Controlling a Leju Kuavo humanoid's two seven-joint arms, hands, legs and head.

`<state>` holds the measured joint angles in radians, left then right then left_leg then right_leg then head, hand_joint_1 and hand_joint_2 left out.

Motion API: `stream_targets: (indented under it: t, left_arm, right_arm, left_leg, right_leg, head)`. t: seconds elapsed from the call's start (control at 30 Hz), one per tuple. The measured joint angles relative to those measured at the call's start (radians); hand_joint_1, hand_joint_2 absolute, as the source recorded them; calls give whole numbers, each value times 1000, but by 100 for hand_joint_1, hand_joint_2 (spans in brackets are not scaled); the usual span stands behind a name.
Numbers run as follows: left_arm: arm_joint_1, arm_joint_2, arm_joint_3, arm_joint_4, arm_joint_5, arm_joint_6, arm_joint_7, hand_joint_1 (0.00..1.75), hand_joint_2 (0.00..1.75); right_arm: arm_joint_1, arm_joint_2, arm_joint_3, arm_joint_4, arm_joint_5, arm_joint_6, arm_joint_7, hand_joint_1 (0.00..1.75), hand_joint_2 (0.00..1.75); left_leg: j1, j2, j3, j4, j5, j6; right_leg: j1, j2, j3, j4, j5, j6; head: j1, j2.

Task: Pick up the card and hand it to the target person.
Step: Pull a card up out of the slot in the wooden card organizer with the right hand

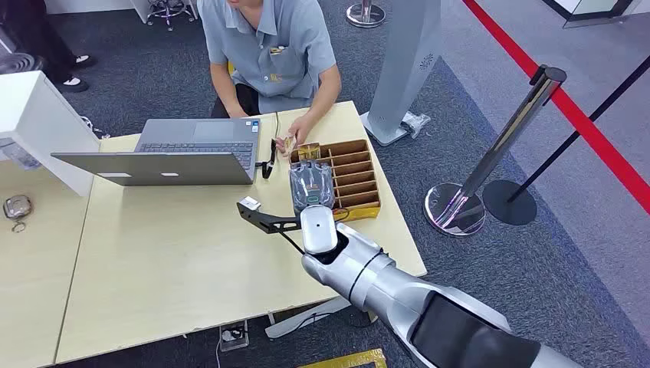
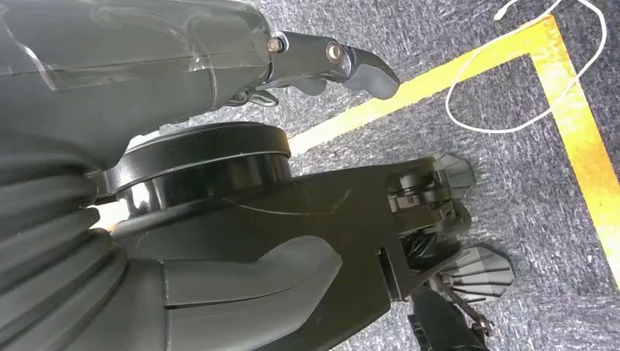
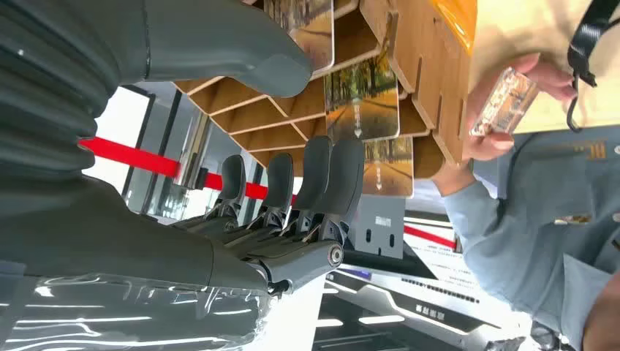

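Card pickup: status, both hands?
Right hand over slotted wooden card box, fingers apart, no card gripped. Left hand hangs empty. Person's hand holds one card beside box.

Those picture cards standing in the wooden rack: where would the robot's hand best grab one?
By the card's upper edge, which sticks up above the wooden rack dividers. The right hand, above the rack, should probably come from above, thumb and fingers pinching its two flat faces, since the slots hide the rest.

Silver right arm (image 1: 398, 295) with black joint rings and a dark forearm panel, white wrist housing, clear-wrapped right hand (image 1: 311, 184), grey ribbed cover, thick grey thumb (image 3: 241, 51), darker fingers (image 3: 322, 172), small silver screws
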<state>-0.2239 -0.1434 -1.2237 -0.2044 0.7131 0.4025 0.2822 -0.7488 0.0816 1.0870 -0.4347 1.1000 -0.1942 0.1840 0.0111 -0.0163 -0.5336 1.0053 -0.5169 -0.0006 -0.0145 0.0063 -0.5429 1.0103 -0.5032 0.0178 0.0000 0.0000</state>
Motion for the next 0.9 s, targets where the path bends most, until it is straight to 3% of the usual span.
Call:
stream_targets:
  t: [0.73, 0.83, 0.9]
  left_arm:
    - [-11, -3, -17, 0, -26, -15, 18, 0, 175]
    - [-11, -3, -17, 0, -29, -17, 19, 0, 175]
    - [-12, -3, -17, 0, -32, -18, 19, 0, 175]
  right_arm:
    - [3, -13, -16, 41, -15, 12, 2, 91, 175]
    - [2, -12, -15, 43, -14, 9, 0, 98, 175]
    - [2, -11, -15, 44, -13, 7, -1, 113, 175]
  left_leg:
    - [0, 0, -1, 1, 0, 0]
    - [0, 0, 0, 0, 0, 0]
    - [0, 1, 0, 0, 0, 0]
  right_leg:
    - [0, 0, -1, 0, 0, 0]
    - [0, 0, -1, 0, 0, 0]
    - [0, 0, -1, 0, 1, 0]
  head:
    - [0, 0]
    - [0, 0]
    - [0, 0]
